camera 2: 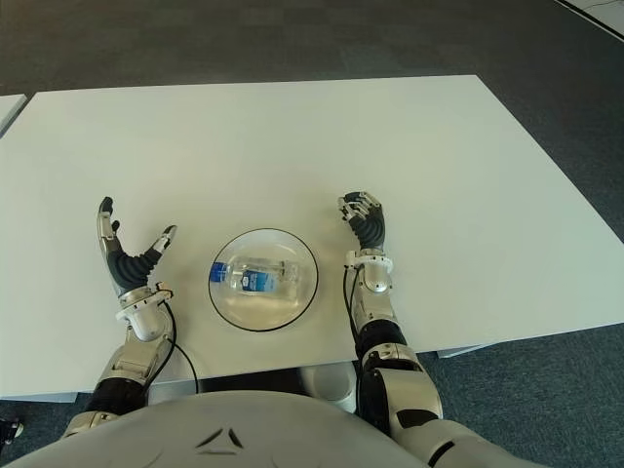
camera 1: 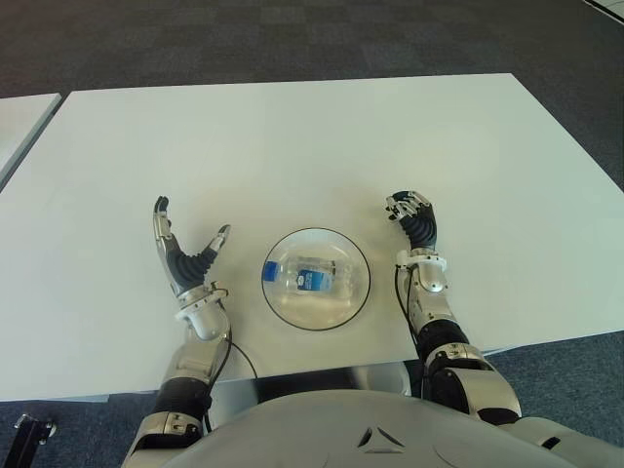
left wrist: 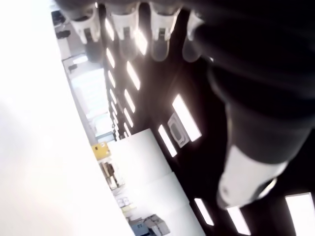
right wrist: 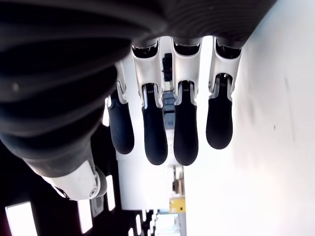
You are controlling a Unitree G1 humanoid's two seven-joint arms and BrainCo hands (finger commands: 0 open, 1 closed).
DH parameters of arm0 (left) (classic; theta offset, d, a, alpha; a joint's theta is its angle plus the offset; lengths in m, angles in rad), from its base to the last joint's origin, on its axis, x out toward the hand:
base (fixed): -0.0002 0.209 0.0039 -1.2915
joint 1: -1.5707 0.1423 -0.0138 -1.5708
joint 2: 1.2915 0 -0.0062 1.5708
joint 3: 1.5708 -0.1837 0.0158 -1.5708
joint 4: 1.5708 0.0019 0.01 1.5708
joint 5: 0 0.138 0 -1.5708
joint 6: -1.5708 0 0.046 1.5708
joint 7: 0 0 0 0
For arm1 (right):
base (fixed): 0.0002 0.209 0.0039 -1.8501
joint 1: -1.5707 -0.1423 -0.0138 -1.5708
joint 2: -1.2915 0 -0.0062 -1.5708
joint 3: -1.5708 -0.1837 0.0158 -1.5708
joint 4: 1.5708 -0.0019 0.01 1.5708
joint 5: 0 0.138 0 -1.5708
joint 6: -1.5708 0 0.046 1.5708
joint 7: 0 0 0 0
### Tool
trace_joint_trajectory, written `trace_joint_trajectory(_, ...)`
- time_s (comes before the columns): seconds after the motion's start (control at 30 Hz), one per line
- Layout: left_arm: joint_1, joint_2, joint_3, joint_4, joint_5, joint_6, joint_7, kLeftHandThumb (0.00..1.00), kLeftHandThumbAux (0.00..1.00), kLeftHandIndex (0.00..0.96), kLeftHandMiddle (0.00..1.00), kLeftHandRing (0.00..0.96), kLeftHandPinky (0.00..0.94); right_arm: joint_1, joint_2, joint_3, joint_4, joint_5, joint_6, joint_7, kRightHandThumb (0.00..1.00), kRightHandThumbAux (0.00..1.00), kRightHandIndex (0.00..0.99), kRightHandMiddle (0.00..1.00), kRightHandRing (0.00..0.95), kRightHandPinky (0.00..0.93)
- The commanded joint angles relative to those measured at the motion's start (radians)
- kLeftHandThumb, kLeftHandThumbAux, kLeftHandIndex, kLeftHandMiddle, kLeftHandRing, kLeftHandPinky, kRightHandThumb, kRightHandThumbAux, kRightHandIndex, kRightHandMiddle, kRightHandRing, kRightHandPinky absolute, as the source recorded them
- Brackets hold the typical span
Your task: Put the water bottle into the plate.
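A small clear water bottle (camera 1: 314, 276) with a blue label and blue cap lies on its side inside the round glass plate (camera 1: 363, 295), near the table's front edge. My left hand (camera 1: 191, 226) is raised just left of the plate, thumb and fingers spread wide, holding nothing. In its wrist view the fingertips (left wrist: 123, 22) reach out with only the room behind them. My right hand (camera 1: 409, 209) stands right of the plate, apart from it. Its fingers (right wrist: 186, 132) bend loosely and enclose nothing.
The white table (camera 1: 292, 146) stretches far beyond the plate, with dark carpet (camera 1: 292, 39) past its back edge. Another table's corner (camera 1: 19, 117) shows at the far left. A black cable (camera 1: 237, 356) hangs at the front edge under my left forearm.
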Motion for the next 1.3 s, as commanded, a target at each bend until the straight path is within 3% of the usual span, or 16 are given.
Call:
trace_joint_trajectory(0.03, -0.056, 0.041, 0.035, 0.142, -0.059, -0.008, -0.081, 0.24, 0.882, 0.159, 0.108, 0.063, 0.069, -0.012, 0.002, 0.004, 0.017, -0.006, 0.015, -0.004, 0.71, 0.729, 0.43, 0.48, 0.504, 0.552)
trace_joint_trajectory(0.1, -0.111, 0.073, 0.054, 0.25, -0.113, -0.037, -0.154, 0.245, 0.91, 0.187, 0.132, 0.083, 0.088, -0.012, 0.004, 0.005, 0.016, -0.006, 0.013, -0.004, 0.71, 0.729, 0.43, 0.48, 0.505, 0.553)
trace_joint_trajectory(0.23, -0.142, 0.089, 0.069, 0.34, -0.183, -0.09, -0.262, 0.277, 0.937, 0.226, 0.17, 0.116, 0.127, -0.013, 0.007, 0.004, 0.014, 0.002, 0.024, 0.007, 0.71, 0.729, 0.43, 0.479, 0.505, 0.553)
trace_joint_trajectory(0.33, -0.134, 0.08, 0.071, 0.332, -0.232, -0.107, -0.347, 0.296, 0.947, 0.243, 0.188, 0.131, 0.141, -0.018, 0.012, -0.005, 0.018, 0.023, 0.042, 0.023, 0.709, 0.729, 0.43, 0.478, 0.504, 0.549)
trace_joint_trajectory(0.47, -0.114, 0.064, 0.07, 0.287, -0.275, -0.091, -0.424, 0.25, 0.951, 0.264, 0.213, 0.166, 0.198, -0.024, 0.014, -0.013, 0.023, 0.039, 0.049, 0.039, 0.709, 0.729, 0.429, 0.479, 0.502, 0.544)
trace_joint_trajectory(0.6, -0.114, 0.064, 0.08, 0.286, -0.319, -0.05, -0.499, 0.21, 0.957, 0.349, 0.31, 0.289, 0.317, -0.03, 0.012, -0.014, 0.037, 0.042, 0.034, 0.054, 0.709, 0.728, 0.43, 0.482, 0.503, 0.544)
trace_joint_trajectory(0.7, -0.117, 0.065, 0.085, 0.289, -0.336, -0.029, -0.534, 0.537, 0.8, 0.399, 0.373, 0.366, 0.4, -0.033, 0.01, -0.015, 0.048, 0.045, 0.021, 0.067, 0.709, 0.728, 0.43, 0.483, 0.504, 0.546)
trace_joint_trajectory(0.8, -0.125, 0.063, 0.088, 0.302, -0.337, -0.004, -0.547, 0.648, 0.747, 0.418, 0.424, 0.42, 0.444, -0.037, 0.007, -0.016, 0.063, 0.046, 0.005, 0.082, 0.709, 0.728, 0.43, 0.484, 0.507, 0.547)
trace_joint_trajectory(1.0, -0.166, 0.044, 0.094, 0.35, -0.336, 0.038, -0.554, 0.701, 0.721, 0.43, 0.488, 0.484, 0.498, -0.046, 0.003, -0.019, 0.088, 0.042, -0.008, 0.085, 0.709, 0.728, 0.43, 0.481, 0.506, 0.543)
trace_joint_trajectory(1.3, -0.201, 0.03, 0.137, 0.429, -0.435, 0.057, -0.707, 0.704, 0.717, 0.43, 0.527, 0.518, 0.489, -0.051, 0.007, -0.02, 0.107, 0.038, -0.018, 0.082, 0.708, 0.728, 0.43, 0.484, 0.504, 0.558)
